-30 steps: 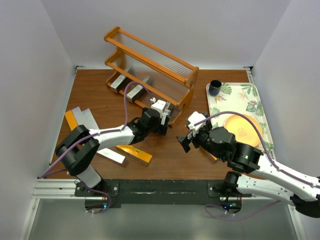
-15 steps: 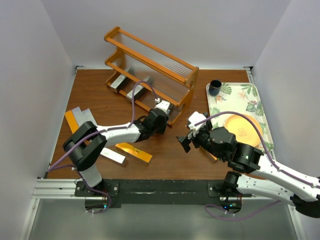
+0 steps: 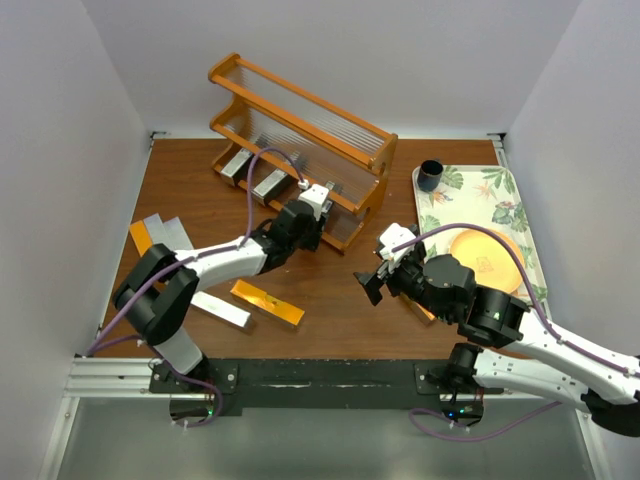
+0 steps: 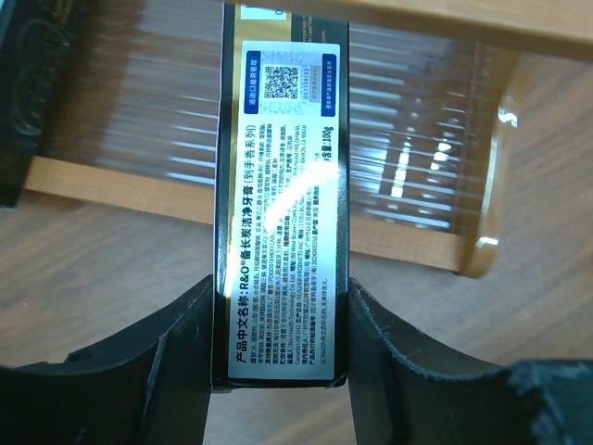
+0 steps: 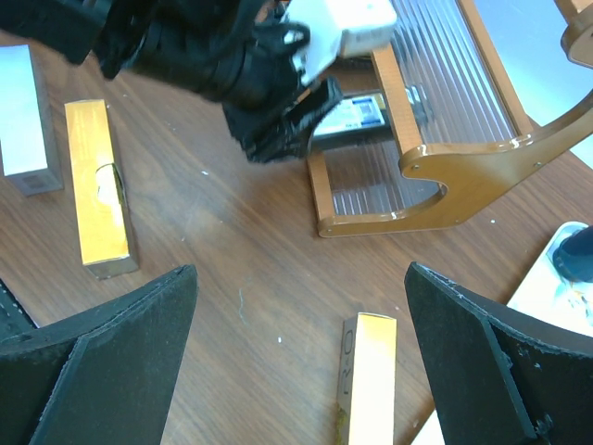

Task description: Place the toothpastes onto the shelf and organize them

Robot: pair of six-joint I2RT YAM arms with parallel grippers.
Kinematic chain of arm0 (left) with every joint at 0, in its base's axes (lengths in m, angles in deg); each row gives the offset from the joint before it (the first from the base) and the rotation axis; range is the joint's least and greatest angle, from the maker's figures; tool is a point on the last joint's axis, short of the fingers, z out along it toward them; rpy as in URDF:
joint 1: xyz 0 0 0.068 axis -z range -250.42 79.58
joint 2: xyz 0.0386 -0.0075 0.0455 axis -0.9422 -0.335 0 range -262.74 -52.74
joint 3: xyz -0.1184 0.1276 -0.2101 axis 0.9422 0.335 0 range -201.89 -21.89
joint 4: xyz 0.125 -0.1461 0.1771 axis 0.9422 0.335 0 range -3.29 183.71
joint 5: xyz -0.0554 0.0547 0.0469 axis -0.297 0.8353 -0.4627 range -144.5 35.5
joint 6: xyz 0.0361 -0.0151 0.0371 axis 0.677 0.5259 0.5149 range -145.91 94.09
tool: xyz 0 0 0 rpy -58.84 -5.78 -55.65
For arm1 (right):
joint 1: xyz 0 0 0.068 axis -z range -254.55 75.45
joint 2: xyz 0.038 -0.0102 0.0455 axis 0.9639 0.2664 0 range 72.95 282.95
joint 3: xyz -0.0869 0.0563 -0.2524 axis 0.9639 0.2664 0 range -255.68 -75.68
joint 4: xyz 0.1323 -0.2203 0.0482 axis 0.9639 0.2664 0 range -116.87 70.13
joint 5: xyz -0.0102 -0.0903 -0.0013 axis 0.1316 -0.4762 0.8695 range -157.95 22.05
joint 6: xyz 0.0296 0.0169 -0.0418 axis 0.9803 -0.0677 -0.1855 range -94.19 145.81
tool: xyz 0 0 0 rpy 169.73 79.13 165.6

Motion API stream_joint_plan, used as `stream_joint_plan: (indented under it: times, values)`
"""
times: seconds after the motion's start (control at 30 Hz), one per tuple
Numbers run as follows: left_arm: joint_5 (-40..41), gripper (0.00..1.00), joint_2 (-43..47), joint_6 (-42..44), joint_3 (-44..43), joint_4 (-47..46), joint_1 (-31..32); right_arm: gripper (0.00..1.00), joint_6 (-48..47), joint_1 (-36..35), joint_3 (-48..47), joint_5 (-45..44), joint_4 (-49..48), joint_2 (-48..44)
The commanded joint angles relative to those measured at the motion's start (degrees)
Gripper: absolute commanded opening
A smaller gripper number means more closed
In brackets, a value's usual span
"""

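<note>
Basically the left gripper is clamped on the held carton, a toothpaste box with a shiny printed label. The jaws press its two long sides at the near end. Gripping the tail leaves the front free. That front lies over the ribbed panel of the bottom tier of the shelf, pointed front to back like its neighbours. So this reads as a slide-in to the next slot on their right. Whether the box rests on the tier or hangs just above it cannot be told.

The right gripper has its jaws wide apart with nothing between them, hovering over the table near the shelf's right end. It is probably parked clear of the working arm, and it is close to the near orange carton for a later pick.

Toothpaste count:
- one held
- two shelved cartons, silver, side by side
- the left pile, with one orange and what looks like two silver, though overlap makes that unsure
- one pale carton and one front orange carton near the front edge
- the near orange carton by the right arm

That makes about nine.

Other things: one shelf with three tiers, one leaf tray, one dark cup and one orange plate.
</note>
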Motion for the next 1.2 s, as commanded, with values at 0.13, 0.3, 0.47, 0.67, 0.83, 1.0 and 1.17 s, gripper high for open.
stream_joint_plan:
  times: [0.13, 0.3, 0.47, 0.67, 0.83, 1.0, 1.17]
  values:
    - [-9.3, 0.40, -1.0, 5.6, -1.9, -8.5, -6.3, 0.99, 0.7, -0.1, 0.1, 0.5, -0.9, -0.8]
    - [-11.2, 0.40, -3.6, 6.1, -3.3, -9.6, -7.3, 0.99, 0.7, -0.2, 0.1, 0.5, -0.7, -0.7]
    - [-11.9, 0.41, -6.0, 6.2, -4.7, -10.1, -7.5, 0.98, 0.7, -0.2, 0.1, 0.6, -0.8, -0.6]
    - [-13.4, 0.41, -6.6, 6.9, -4.9, -12.3, -7.8, 0.98, 0.7, -0.1, 0.1, 0.7, -0.7, -0.1]
    - [-14.1, 0.41, -7.4, 7.5, -5.0, -13.8, -8.0, 0.99, 0.7, -0.2, 0.1, 0.9, -0.9, -0.1]
    - [-15.0, 0.42, -9.2, 7.8, -6.5, -13.9, -8.4, 0.99, 0.6, -0.2, 0.2, 0.8, -0.8, 0.1]
    - [-15.0, 0.44, -10.6, 8.1, -7.5, -13.7, -8.7, 0.99, 0.7, -0.2, 0.3, 0.9, -0.9, 0.3]
